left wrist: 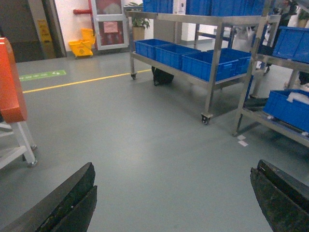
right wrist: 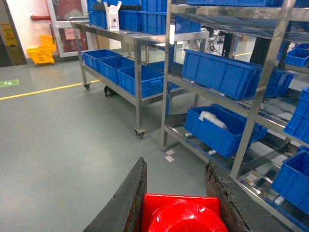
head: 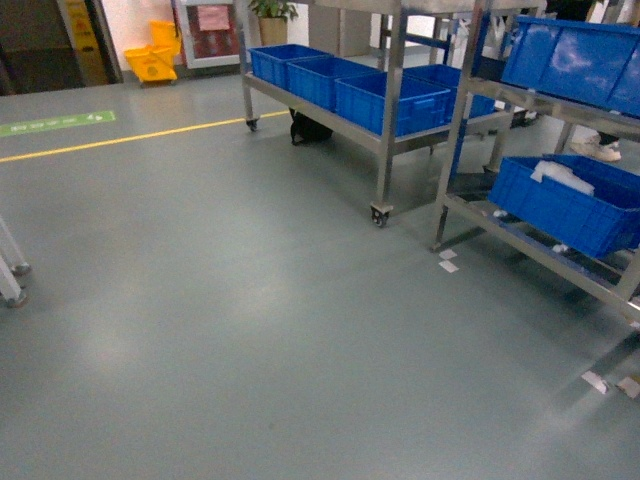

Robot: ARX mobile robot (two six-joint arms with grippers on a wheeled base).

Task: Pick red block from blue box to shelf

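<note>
Left gripper [left wrist: 171, 203]: fingers [left wrist: 67, 203] spread wide, holding nothing, above bare grey floor [head: 220, 300]. Right gripper [right wrist: 176, 203]: fingers [right wrist: 128, 198] closed on the red block [right wrist: 181, 215], at 6 o'clock in its wrist view. Shelf [right wrist: 263, 82] with blue crates [right wrist: 227, 72] at 2 o'clock.

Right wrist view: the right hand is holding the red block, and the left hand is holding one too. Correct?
Not quite. The left hand is open and empty in the left wrist view. The right hand does hold the red block, per the right wrist view.
</note>
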